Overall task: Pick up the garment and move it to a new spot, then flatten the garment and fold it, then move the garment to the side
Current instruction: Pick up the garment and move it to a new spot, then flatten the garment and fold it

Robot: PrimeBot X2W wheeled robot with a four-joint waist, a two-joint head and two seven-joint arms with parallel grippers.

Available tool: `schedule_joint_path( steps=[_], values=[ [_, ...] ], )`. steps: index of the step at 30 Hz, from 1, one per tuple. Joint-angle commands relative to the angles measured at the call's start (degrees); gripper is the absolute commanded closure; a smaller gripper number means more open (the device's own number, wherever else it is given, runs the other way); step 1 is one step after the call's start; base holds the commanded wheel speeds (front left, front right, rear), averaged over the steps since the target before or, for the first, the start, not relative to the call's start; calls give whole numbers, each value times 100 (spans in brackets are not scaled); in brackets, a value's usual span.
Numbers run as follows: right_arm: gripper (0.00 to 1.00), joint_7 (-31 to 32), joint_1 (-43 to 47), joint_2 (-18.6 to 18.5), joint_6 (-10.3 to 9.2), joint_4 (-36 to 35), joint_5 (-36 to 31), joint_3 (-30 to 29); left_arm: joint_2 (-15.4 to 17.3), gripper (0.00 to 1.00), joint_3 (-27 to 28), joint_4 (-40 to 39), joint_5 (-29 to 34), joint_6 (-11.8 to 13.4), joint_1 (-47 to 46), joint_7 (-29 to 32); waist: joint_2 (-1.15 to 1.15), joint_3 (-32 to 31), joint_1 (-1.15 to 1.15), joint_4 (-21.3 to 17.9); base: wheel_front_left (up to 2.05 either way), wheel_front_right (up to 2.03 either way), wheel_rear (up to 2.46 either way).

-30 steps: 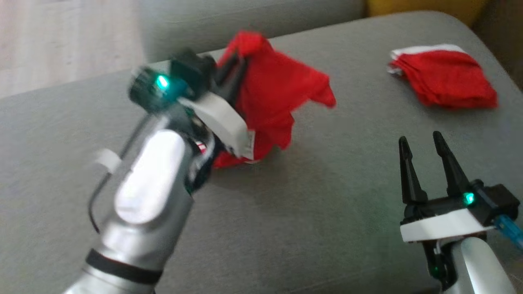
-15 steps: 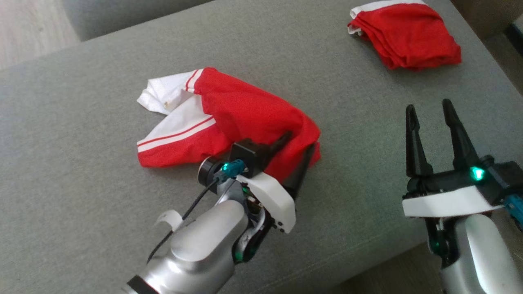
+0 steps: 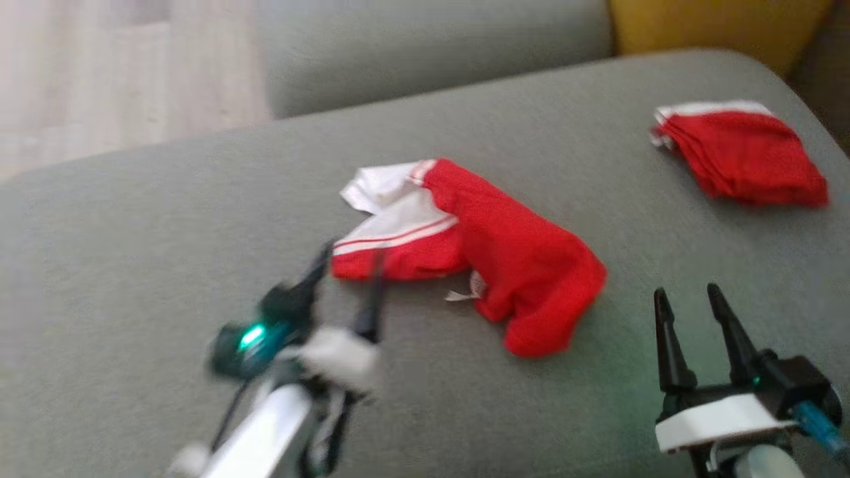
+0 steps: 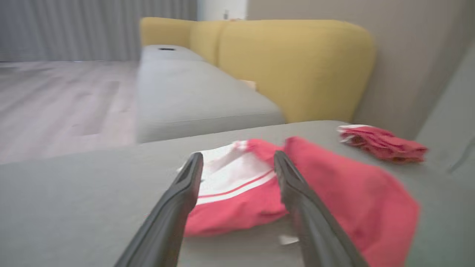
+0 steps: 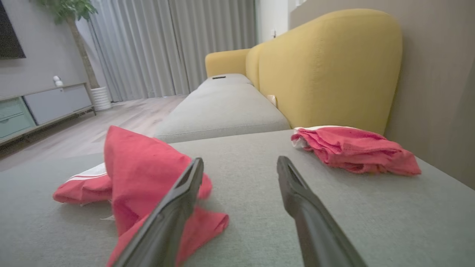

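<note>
**Garment lies loose on the grey cushion, both grippers wide**

The red garment lies crumpled at about the middle of the grey cushion. Its white part with thin red stripes points towards the cushion's far left, and its plain red bulk bunches towards the near right. A small white tag shows at its near edge.

The left gripper is over the cushion's near left part and is blurred in the head view. Its two dark fingers are spread wide with nothing clamped between them. Their tips point at the striped end of the garment. In the left wrist view the cloth shows beyond and between the fingers, and whether a tip touches it cannot be told.

The right gripper is at the cushion's near right edge. Its fingers are also spread wide and empty, and they are apart from the garment.

A second red garment, folded with a white edge, lies near the cushion's far right corner. A yellow backrest rises behind that corner.
</note>
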Motion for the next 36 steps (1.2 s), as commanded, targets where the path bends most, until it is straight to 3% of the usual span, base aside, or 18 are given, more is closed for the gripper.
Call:
schedule_joint_path(
  steps=[1,8,16,24,36],
  values=[
    [0,-21,-29,38,-5,-137,-78,79,209,0,567,-322,154,71,169,-51,0,-487,0,506,0,0,0],
    [0,-21,348,133,-5,-98,-120,-46,457,0,1889,-1037,705,-67,1757,-52,0,-699,0,871,0,0,0],
    [0,-21,699,185,-5,-229,-135,-65,-20,0,2681,-1593,1438,-571,2813,-52,0,-808,0,1103,0,0,0],
    [0,-21,708,193,-5,-286,-89,153,-247,0,2883,-1575,1789,-1033,3090,-52,0,-831,0,1123,0,0,0],
    [0,-21,594,72,-5,-275,3,278,-333,0,2993,-1474,2027,-1210,3057,-52,0,-758,0,1176,0,0,0]
  ],
)
